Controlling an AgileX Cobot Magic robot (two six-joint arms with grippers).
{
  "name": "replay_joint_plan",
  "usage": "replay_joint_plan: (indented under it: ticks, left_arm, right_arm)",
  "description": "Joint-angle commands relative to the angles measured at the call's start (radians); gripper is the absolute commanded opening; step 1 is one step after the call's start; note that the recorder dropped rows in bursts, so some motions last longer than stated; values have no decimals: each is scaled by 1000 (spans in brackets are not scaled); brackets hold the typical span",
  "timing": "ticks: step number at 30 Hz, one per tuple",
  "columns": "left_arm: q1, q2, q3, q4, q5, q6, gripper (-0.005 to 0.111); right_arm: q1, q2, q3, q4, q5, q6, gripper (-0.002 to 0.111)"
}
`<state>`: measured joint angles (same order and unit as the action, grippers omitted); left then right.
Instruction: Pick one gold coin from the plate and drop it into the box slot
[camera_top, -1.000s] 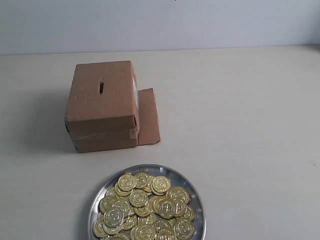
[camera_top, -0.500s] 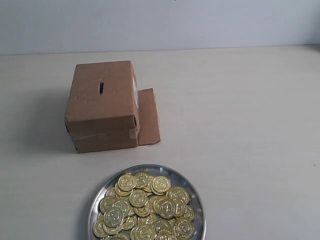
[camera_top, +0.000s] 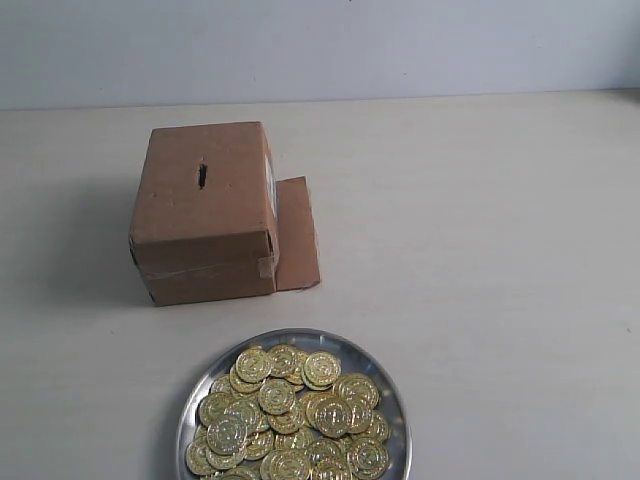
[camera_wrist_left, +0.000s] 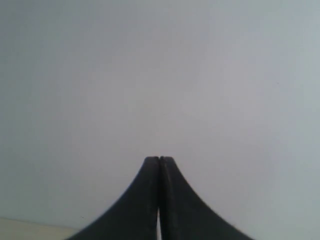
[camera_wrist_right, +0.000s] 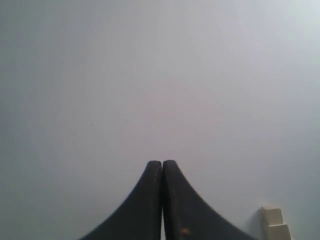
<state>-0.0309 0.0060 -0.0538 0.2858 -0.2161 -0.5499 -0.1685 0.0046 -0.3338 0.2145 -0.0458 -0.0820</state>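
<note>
Presently: left gripper (camera_wrist_left: 159, 165) and right gripper (camera_wrist_right: 162, 167) both pinched closed, empty. Advice: part one narrowly over a rim-side gold coin (camera_top: 321, 368) on the plate (camera_top: 352, 350).

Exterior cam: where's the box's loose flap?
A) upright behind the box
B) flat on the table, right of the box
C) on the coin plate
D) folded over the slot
B: the flap lies flat on the table at the right side of the box, leaving the box slot uncovered.

The pale table (camera_top: 480, 250) carries the box (camera_top: 205, 215) and, near it, the plate (camera_top: 392, 395).
</note>
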Motion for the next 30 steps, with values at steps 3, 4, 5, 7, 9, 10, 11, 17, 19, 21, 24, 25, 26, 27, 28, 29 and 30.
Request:
replay_joint_plan:
  ticks: [3,4,5,7,9,10,11,17,19,21,24,25,26,27,28,29,30]
  left_arm:
    - [2,-6,54,9,-41,0,0]
    - [2,-6,54,19,-32,0,0]
    - [2,-6,54,37,20,0,0]
    - [2,-6,54,47,34,0,0]
    - [2,-6,54,47,40,0,0]
    - [2,-6,54,47,51,0,0]
    - [2,-6,54,47,74,0,0]
    - [2,-6,54,47,247,0,0]
    - [2,-6,54,47,290,0,0]
    - [2,-6,54,47,328,0,0]
    - [2,-6,54,44,389,0,0]
    - [2,-6,54,39,411,0,0]
    - [2,-6,54,27,425,1,0]
    - [2,-6,54,3,440,14,0]
    - [2,-6,54,-26,456,35,0]
    - [2,-6,54,-48,477,57,0]
    - [2,-6,54,-66,505,77,0]
  right_arm:
    - [-5,-5,163,-15,-77,-3,0]
    - [-5,-5,181,-15,-68,-3,0]
    - [-5,-5,200,-15,-54,-3,0]
    - [-5,-5,232,-15,-54,-3,0]
    - [-5,-5,257,-15,-34,-3,0]
    - [-5,-5,262,-15,4,-3,0]
    - [-5,-5,267,-15,46,-6,0]
    - [-5,-5,279,-214,294,-161,0]
    - [-5,-5,279,-201,361,-184,0]
    - [-5,-5,287,-152,409,-184,0]
    - [-5,-5,318,-127,449,-194,0]
    - [-5,-5,333,-127,442,-201,0]
    - [-5,-5,334,-127,437,-205,0]
    - [-5,-5,334,-120,430,-201,0]
    - [-5,-5,334,-120,430,-201,0]
    - [-5,-5,334,-120,430,-201,0]
    - [-5,-5,334,-120,430,-201,0]
